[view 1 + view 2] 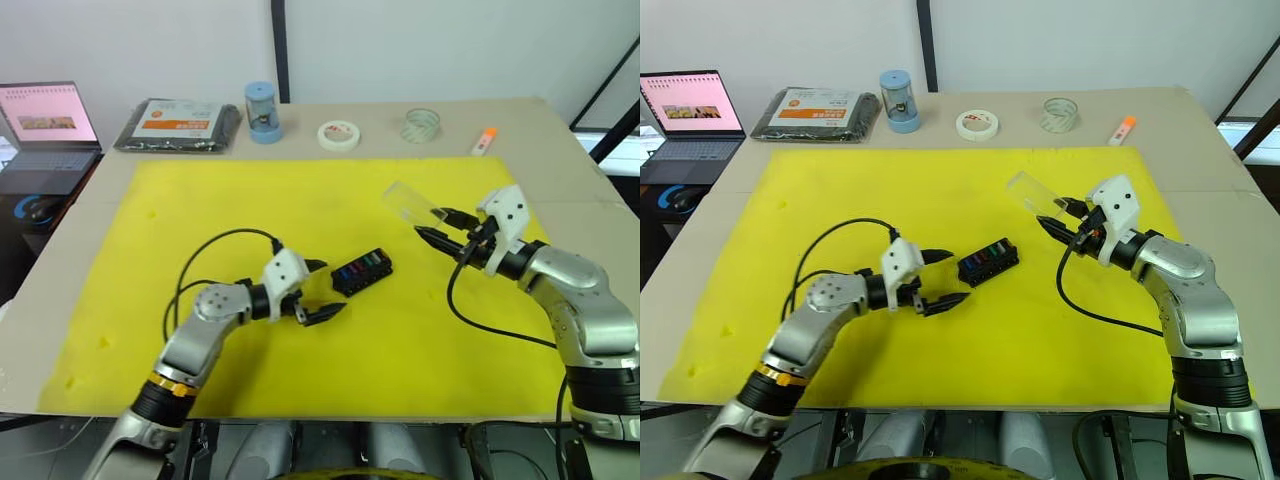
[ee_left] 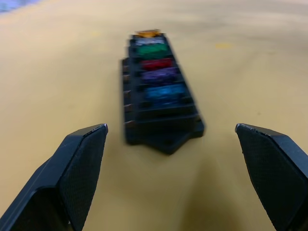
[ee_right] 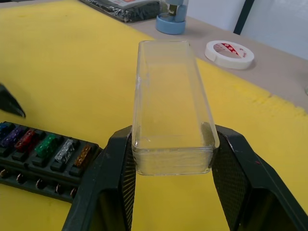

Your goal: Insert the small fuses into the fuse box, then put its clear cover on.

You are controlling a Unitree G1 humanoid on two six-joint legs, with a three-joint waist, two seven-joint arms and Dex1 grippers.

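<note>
Head view: the right gripper (image 1: 440, 226) is pinching the clear cover (image 1: 408, 201), lifted to the right of the fuse box (image 1: 361, 271).
Left wrist: the left gripper (image 2: 173, 168) is gaping empty, the box's long axis running straight ahead.
Right wrist: the small fuses (image 3: 45, 144) are sitting seated in the box.

A yellow mat (image 1: 300, 380) covers most of the bench (image 1: 90, 250). Along the far edge, off the mat, lie a black packet (image 1: 178, 125) with an orange label, a blue canister (image 1: 262, 112), a white tape roll (image 1: 339, 135), a clear tape roll (image 1: 421, 125) and an orange marker (image 1: 484, 141). An open laptop (image 1: 45, 130) sits beyond the bench's left edge.
</note>
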